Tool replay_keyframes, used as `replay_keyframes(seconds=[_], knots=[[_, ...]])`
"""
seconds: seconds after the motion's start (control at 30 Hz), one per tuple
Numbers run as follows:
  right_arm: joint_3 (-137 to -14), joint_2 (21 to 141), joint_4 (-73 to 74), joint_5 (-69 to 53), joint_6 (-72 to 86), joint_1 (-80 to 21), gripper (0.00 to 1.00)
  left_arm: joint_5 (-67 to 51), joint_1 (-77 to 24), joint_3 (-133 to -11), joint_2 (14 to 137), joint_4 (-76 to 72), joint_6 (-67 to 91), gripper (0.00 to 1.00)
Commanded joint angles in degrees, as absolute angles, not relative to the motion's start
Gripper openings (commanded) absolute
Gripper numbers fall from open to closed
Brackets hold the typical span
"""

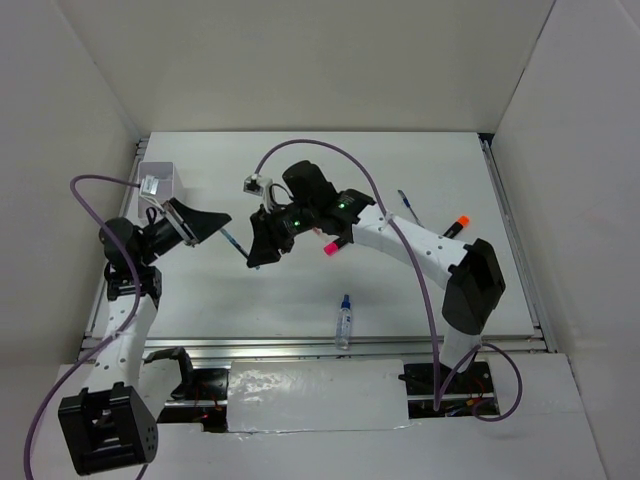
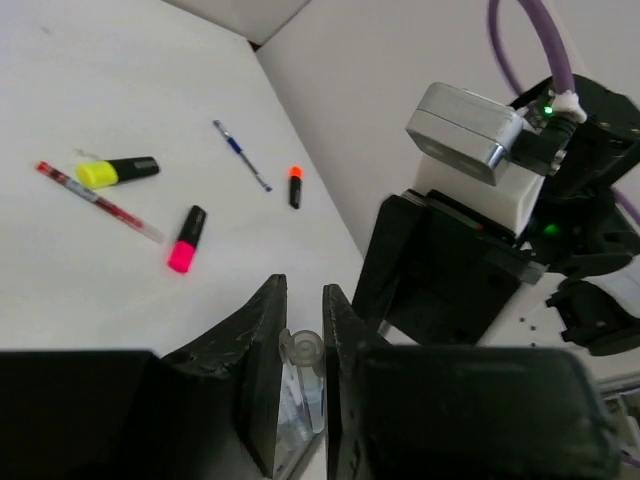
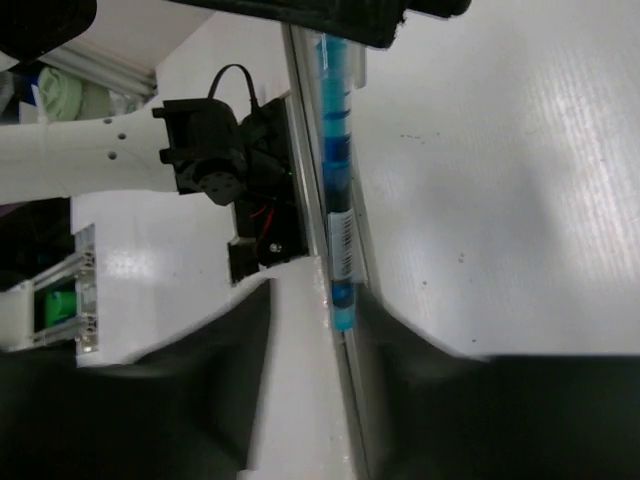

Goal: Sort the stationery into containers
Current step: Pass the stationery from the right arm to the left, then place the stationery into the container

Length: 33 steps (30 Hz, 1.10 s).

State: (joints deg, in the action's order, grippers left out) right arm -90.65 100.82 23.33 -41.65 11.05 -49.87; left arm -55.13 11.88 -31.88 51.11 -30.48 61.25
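Surface: we are looking at a white table (image 1: 250,300) closed in by plain white walls.
Left pincer: the left pincer (image 2: 303,295) is pinching the clear end of the held blue pen (image 3: 338,180), fingers pressed together on it.
Right pincer: the right pincer (image 3: 315,300) is standing spread. The pen's other end is sitting between its fingers, resting against one while the other is keeping apart.
Held blue pen: it is bridging the two pincers, which are facing each other tip to tip.
Pink highlighter: the pink highlighter (image 1: 330,247) is lying just behind the right pincer, beside its wrist.
Yellow highlighter and red pen: the yellow highlighter (image 2: 118,171) and the red pen (image 2: 95,200) are lying together well beyond the left pincer's tips, seemingly touching.
Far pieces: the loose blue pen (image 1: 408,208) and the orange highlighter (image 1: 458,223) are lying well behind the right pincer.
Bottle: the small bottle (image 1: 344,320) is sitting near the right pincer, on the arm-base side.
Container: the white box (image 1: 170,172) is sitting just behind the left pincer, by its wrist.
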Motion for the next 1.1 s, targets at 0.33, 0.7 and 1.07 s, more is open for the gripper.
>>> replay_keyframes(seconds=[0.33, 0.7, 1.07], knots=[[-83.68, 92.64, 24.6, -30.86, 5.37, -37.29, 0.72, -16.38, 14.24, -54.05, 56.23, -8.33, 9.69, 0.0], [-75.68, 86.84, 22.68, -26.9, 3.78, -26.02, 0.7, -9.06, 18.72, -64.32, 79.25, -26.19, 2.9, 0.0], [-74.62, 87.63, 21.8, -28.65, 4.13, -23.47, 0.7, -4.57, 18.46, -73.39, 91.57, -31.64, 1.23, 0.03]])
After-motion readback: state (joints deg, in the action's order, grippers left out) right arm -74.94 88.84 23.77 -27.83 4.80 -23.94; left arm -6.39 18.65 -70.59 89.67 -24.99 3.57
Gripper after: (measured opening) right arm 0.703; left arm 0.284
